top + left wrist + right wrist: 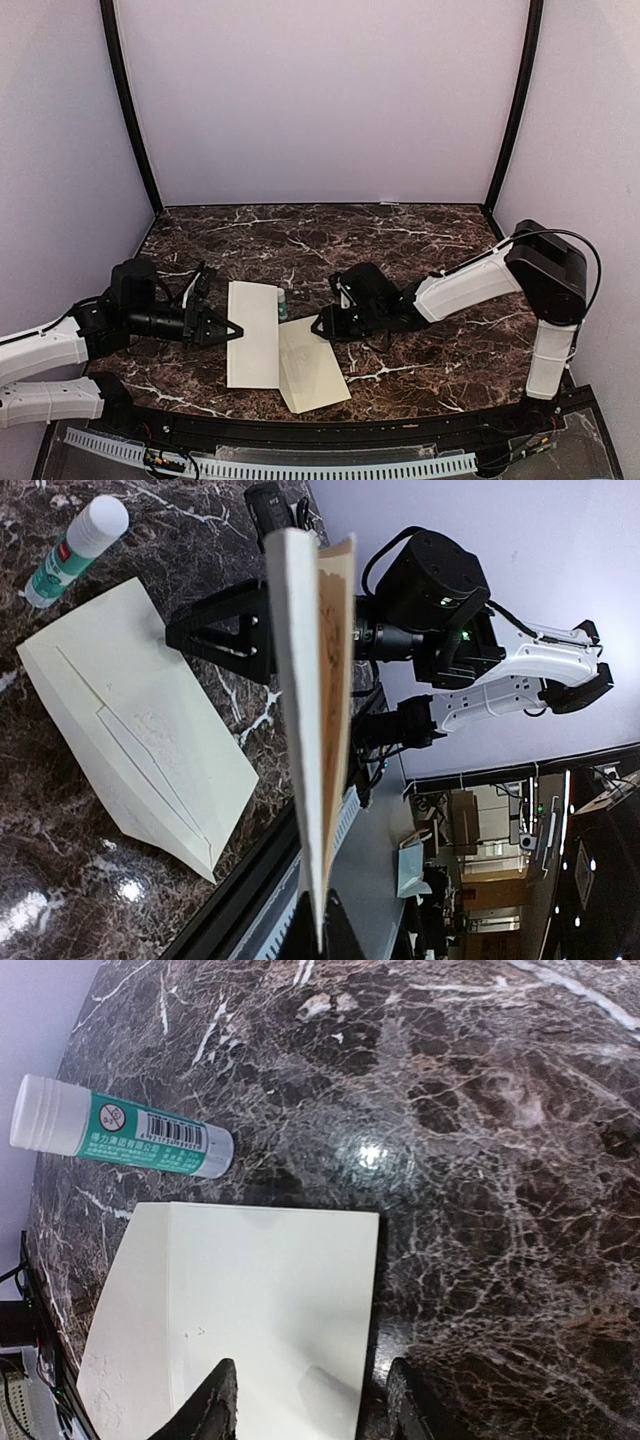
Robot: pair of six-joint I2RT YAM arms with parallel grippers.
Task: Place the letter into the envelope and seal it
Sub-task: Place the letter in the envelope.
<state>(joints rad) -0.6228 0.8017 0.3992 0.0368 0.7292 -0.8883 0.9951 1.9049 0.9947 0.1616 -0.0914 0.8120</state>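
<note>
Left gripper (pixel 235 328) pinched the folded tan-beige printed letter (pixel 253 340) by its edge; right gripper (pixel 316 328), half open, hung over the cream paper envelope (pixel 315 372).

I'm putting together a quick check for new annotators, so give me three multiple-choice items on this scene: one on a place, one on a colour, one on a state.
1. Where is the glue stick?
A standing on the table beside the envelope
B standing on the envelope
C inside the envelope

2. What colour is the glue stick's label?
A red
B yellow
C green

3. What state is the letter in?
A crumpled into a ball
B folded, pinched in the left claw
C sealed inside the envelope

Answers:
1 A: the right wrist view shows it on bare marble past the envelope's edge.
2 C: the label is green beside a white cap.
3 B: the left wrist view shows the folded sheet edge-on in the shut claw.
</note>
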